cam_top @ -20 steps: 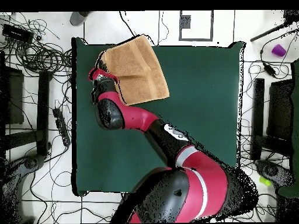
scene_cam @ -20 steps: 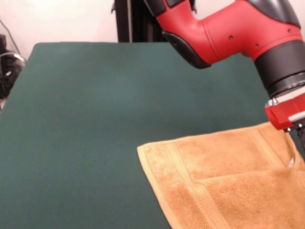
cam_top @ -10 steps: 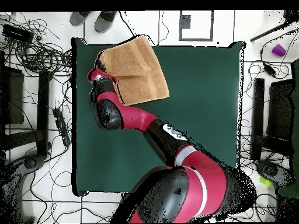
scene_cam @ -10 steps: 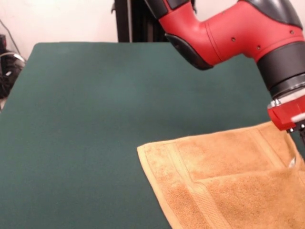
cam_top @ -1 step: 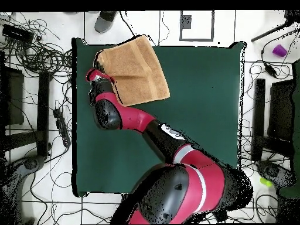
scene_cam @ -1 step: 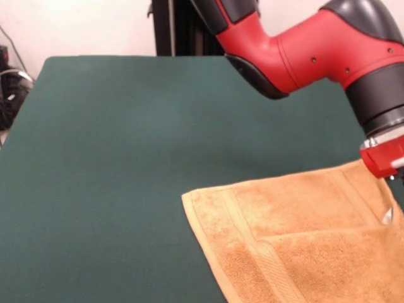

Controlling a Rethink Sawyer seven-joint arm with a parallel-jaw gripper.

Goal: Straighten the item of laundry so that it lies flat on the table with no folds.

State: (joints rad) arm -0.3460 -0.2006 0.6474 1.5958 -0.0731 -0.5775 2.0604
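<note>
The item of laundry (scene_cam @ -1 step: 297, 233) is a golden yellow-orange towel at the lower right of the front view. Its near part is folded back over the rest, with the fold edge running across it, and a small white tag (scene_cam @ -1 step: 387, 215) shows at the right. In the overhead view the towel (cam_top @ -1 step: 133, 67) lies in the table's top left corner. My gripper (scene_cam @ -1 step: 391, 165) sits at the towel's far right edge, mostly cut off by the picture's edge. From overhead the gripper (cam_top @ -1 step: 95, 75) is at the towel's left edge, under the red wrist.
The dark green table (scene_cam @ -1 step: 126, 145) stretches wide to the left of the towel. My red arm (scene_cam @ -1 step: 303, 50) crosses above the table's far right. Cables (cam_top @ -1 step: 41, 53) and stands surround the table (cam_top @ -1 step: 199, 105), and a person's shoe (cam_top @ -1 step: 105, 20) shows near its top edge.
The arm and gripper have drifted slightly right in the front view, further out of the picture. The towel looks unchanged. One shoe has left the overhead view.
</note>
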